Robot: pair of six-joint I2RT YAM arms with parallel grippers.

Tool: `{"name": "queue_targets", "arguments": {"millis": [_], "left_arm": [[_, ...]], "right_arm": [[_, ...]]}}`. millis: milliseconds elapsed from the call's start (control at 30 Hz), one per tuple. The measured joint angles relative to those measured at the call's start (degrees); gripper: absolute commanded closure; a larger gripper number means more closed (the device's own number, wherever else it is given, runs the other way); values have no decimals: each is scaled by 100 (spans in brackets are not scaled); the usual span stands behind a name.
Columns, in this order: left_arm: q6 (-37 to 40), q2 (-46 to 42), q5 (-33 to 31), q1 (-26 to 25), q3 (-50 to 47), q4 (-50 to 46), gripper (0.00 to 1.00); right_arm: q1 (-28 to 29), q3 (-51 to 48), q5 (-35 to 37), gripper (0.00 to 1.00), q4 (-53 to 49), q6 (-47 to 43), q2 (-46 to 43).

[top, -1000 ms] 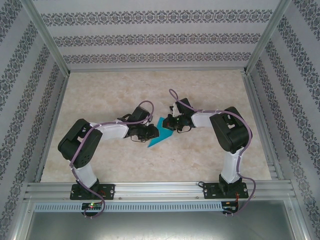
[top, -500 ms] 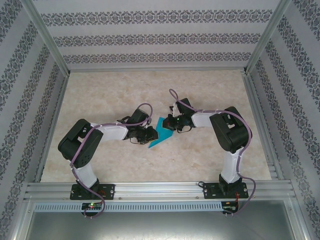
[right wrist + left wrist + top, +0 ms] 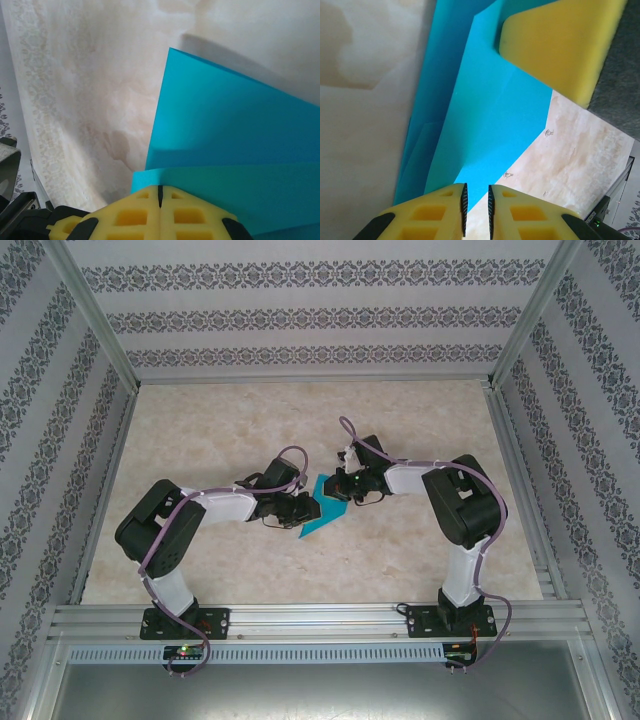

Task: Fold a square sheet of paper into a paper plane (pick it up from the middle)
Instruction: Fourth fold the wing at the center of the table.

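Observation:
The teal-blue sheet of paper [image 3: 322, 510] lies on the table between both arms, folded into a pointed, layered shape like a paper plane, its tip toward the near left. The left wrist view has its overlapping layers and creases [image 3: 490, 115]. My right gripper [image 3: 343, 490] is shut, and its yellow fingertips [image 3: 560, 45] rest on top of the paper's far end. From the right wrist, the shut right gripper [image 3: 160, 189] meets a folded flap [image 3: 235, 125]. My left gripper [image 3: 476, 200] hovers at the paper's near corner [image 3: 300, 508], jaws a narrow gap apart, nothing between them.
Beige marble-patterned tabletop [image 3: 220, 430] surrounds the paper. Aluminium frame rails [image 3: 320, 618] run along the near edge and both sides, with patterned walls behind. The two forearms angle in toward the table's middle.
My left gripper has crept slightly rightward toward the paper. The right gripper has stayed on the paper, which has barely shifted.

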Motion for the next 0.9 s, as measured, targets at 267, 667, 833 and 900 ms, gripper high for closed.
{"name": "queue_targets", "arguments": {"millis": [267,667,833,900], "left_arm": [[0,63,-2,0,-11,-2,78],[-2,76,-20,-4,-83,0,78],[-26,74,-20,-7,-151,61,78],[-39,70,-24,-20,-168,85,78]], "right_arm": [[37,-39,33,99,-74,-20,9],[35,-39,155,99,-173,-44,83],[35,-39,151,99,-170,-44,92],[35,-39,151,99,-170,-44,92]]}}
